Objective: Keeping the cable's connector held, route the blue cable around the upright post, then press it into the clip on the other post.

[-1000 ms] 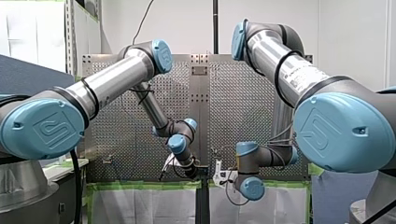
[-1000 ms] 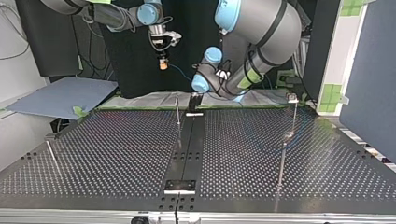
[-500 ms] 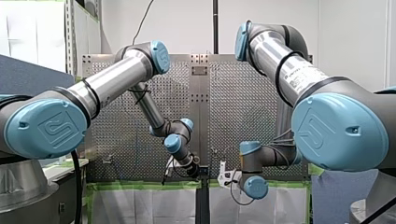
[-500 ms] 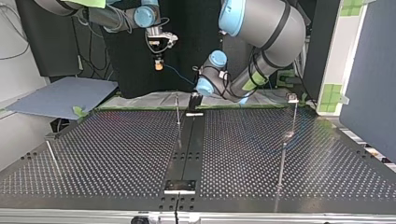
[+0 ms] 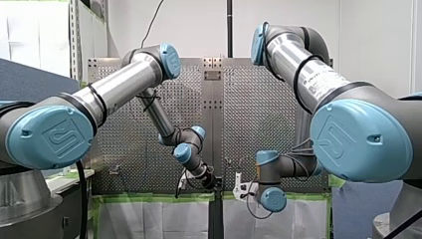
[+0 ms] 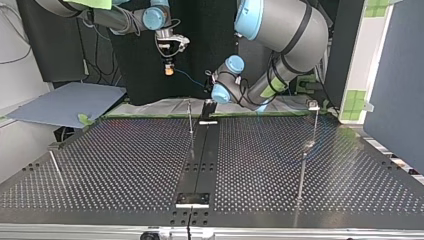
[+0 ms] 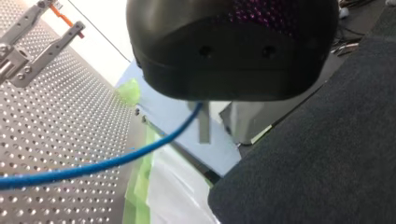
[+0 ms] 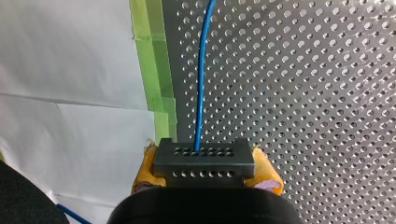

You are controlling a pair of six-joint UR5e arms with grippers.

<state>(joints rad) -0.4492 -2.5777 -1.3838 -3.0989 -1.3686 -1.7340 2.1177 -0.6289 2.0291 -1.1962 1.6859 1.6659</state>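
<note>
- Right gripper (image 8: 205,165): yellow-padded fingers pinching the black connector (image 8: 204,155), aloft beyond the surface's (image 6: 125,160) arm-side edge.
- Cable (image 8: 201,79): blue, strung from the connector to the left gripper (image 5: 211,181).
- Left fingers: cannot tell whether spread.
- Post (image 6: 190,117): upright, same edge, mid-width.

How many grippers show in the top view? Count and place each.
2. My right gripper, high at the view's left, holds the connector. My left gripper is lower, right of it, by the table's far edge, on the blue cable.
</note>
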